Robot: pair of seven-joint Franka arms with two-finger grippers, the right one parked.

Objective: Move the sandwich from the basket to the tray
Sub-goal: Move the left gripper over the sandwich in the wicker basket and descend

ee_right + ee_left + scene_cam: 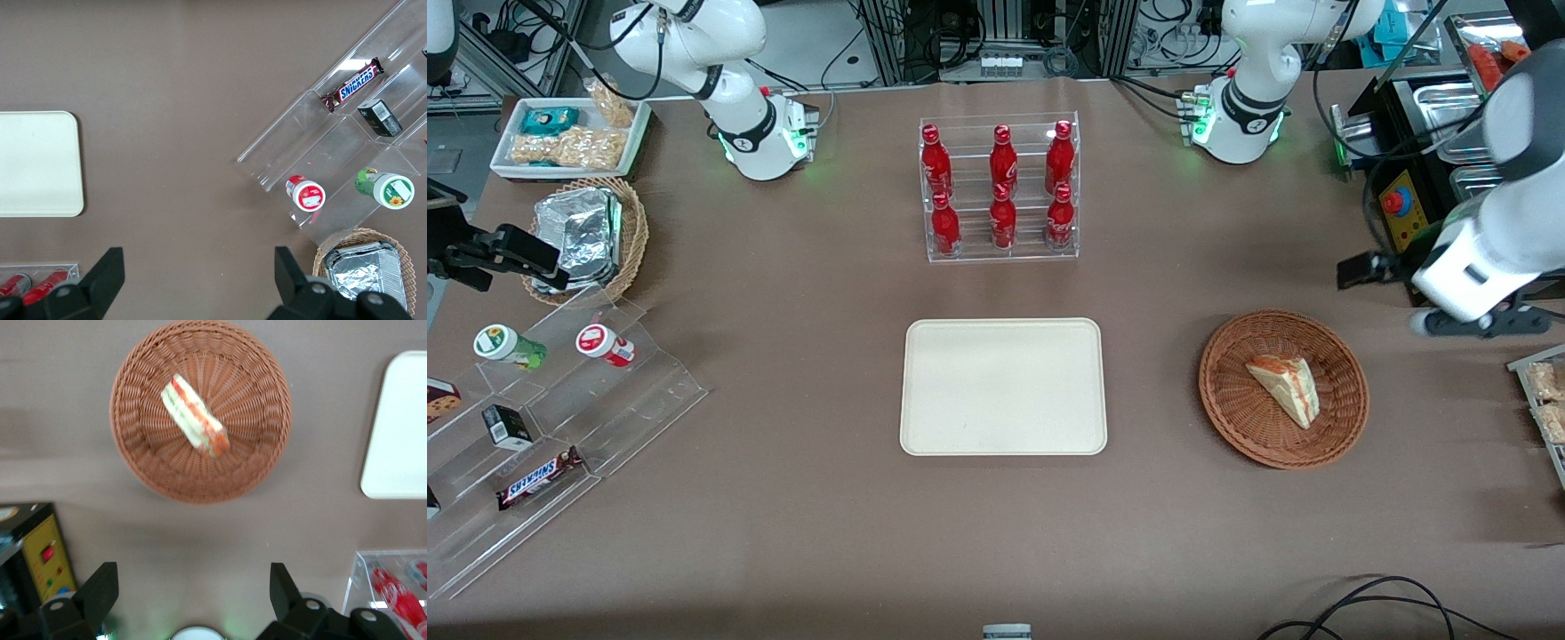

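Wicker basket (200, 410) holds sandwich (195, 415); gripper (193, 587) hovers above, fingers spread, bases cropped.

Brown table (800, 498) – cable clutter (996, 36)

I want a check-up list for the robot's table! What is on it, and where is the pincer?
Surface: brown table, no spills seen.
Job's things: sandwich lies in the basket; tray bare.
Clutter: bottle rack, foil-pack basket, snack steps.
Pincer: pincer open, empty, hovering above the table beside the basket.
Cables: black cable at the table edge nearest the camera.
Surroundings: control box at the working arm's end.
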